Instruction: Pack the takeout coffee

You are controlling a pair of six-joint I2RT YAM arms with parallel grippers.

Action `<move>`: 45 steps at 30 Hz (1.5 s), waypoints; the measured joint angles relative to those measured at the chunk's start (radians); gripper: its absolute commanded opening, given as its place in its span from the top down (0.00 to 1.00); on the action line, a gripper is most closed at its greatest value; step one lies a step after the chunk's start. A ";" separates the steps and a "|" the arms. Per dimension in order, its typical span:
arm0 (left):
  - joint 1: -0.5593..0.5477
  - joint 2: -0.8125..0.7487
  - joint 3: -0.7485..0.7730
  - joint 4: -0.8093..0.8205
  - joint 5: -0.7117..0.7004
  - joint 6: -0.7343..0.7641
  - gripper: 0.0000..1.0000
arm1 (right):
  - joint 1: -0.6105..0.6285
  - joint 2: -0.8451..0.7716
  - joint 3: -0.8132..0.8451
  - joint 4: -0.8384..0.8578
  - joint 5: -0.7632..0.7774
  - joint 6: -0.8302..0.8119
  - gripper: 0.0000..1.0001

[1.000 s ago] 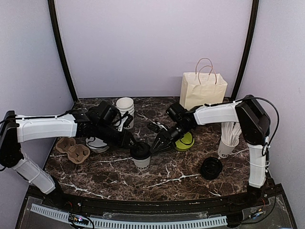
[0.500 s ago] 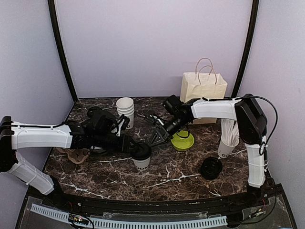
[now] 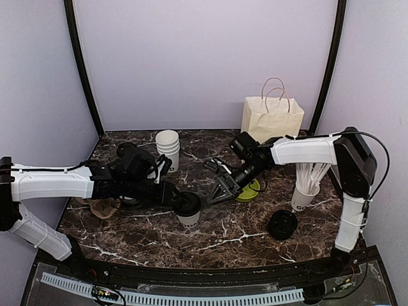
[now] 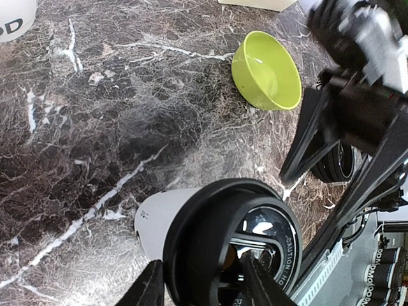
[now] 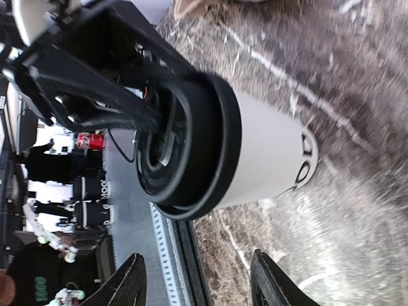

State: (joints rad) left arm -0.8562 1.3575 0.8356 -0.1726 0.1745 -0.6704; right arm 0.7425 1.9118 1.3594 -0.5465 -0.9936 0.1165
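At centre table, left gripper (image 4: pixel 203 285) is down on the takeout coffee cup (image 4: pixel 153 223). One finger sits outside the black lid (image 4: pixel 223 245) and the other over its top, jaws part-open astride the rim. I can't tell if it's pinching or just resting there. Right gripper (image 5: pixel 199 280) is spread wide and holds nothing. It's levelled at the cup's side from just beside it, not touching.

My read: the lid is on, but I'd want it seated and the cup steadied before any lift.
- Bring the right jaws around the paper wall below the lid and close softly so it doesn't crush.
- Press the lid down evenly with the left.
- Don't lift by the lid rim alone, it could pop off.
- Mind the two grippers, they're crowded around one cup.

Containers:
- The cup is capped, so I can't see the contents.
- Lime-green bowl (image 4: pixel 255 70) beyond the right gripper looks empty.
- Paper bag (image 3: pixel 271 121) stands upright at the back, inside not visible.
- Cardboard carrier (image 3: pixel 103 207) is mostly under the left arm, wells unreadable.
- Stick cup (image 3: pixel 305 199) at right holds long white sticks.
- Stacked bare cups (image 3: pixel 167 145) are at back left.
- Spare lids (image 3: pixel 282 224) are at front right.
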 measured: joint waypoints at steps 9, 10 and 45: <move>0.000 0.007 0.000 0.012 -0.009 -0.024 0.57 | 0.081 0.060 -0.016 0.082 -0.060 0.116 0.43; 0.000 0.009 0.000 0.015 -0.010 -0.026 0.57 | 0.086 0.064 -0.013 0.091 -0.064 0.127 0.43; 0.002 0.013 -0.007 0.035 -0.088 -0.065 0.54 | 0.105 0.151 0.123 0.021 0.050 0.220 0.60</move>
State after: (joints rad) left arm -0.8547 1.3708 0.8284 -0.1375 0.0864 -0.7353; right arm 0.8474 2.0624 1.4826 -0.5255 -0.9432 0.3367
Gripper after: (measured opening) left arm 0.425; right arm 0.370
